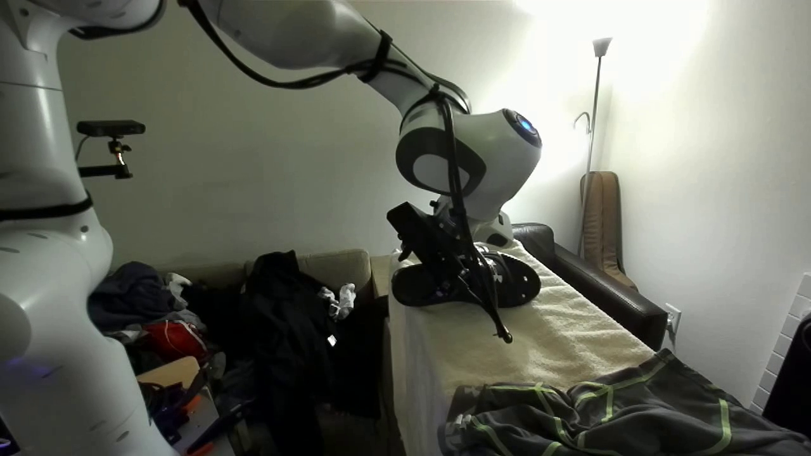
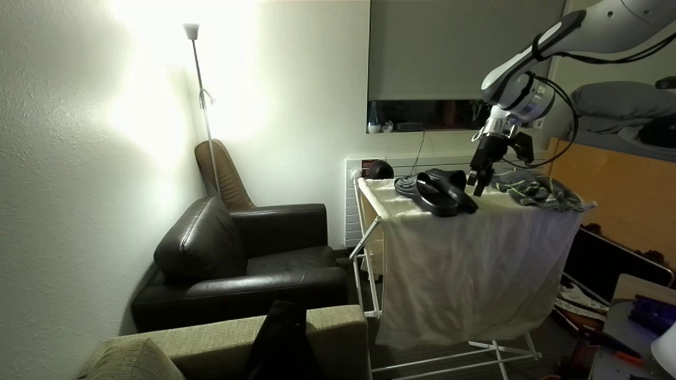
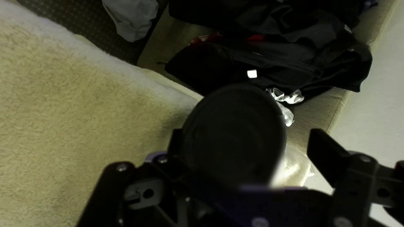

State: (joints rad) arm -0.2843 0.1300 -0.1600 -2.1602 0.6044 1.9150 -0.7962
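A pair of black slide sandals point(image 1: 523, 282) lies on a cream towel point(image 1: 564, 335); both sandals also show in an exterior view point(image 2: 441, 201). My gripper point(image 2: 478, 182) points down just beside the sandals, low over the towel. In the wrist view its fingers point(image 3: 244, 140) are wide apart, with the dark rounded end of a sandal point(image 3: 233, 126) showing between them, nearer the left finger. I cannot tell whether a finger touches it. In an exterior view the wrist camera and cable hide the fingertips. Dark grey shorts with yellow-green seams point(image 1: 602, 411) lie on the towel, apart from the gripper.
The towel hangs over a white drying rack point(image 2: 364, 256). A dark leather armchair point(image 2: 264, 285) and a beige couch point(image 2: 338, 332) stand beside it. Black clothes point(image 1: 285, 335) cover the couch. A floor lamp point(image 2: 203, 100) stands in the corner. A radiator point(image 2: 351, 211) runs behind the rack.
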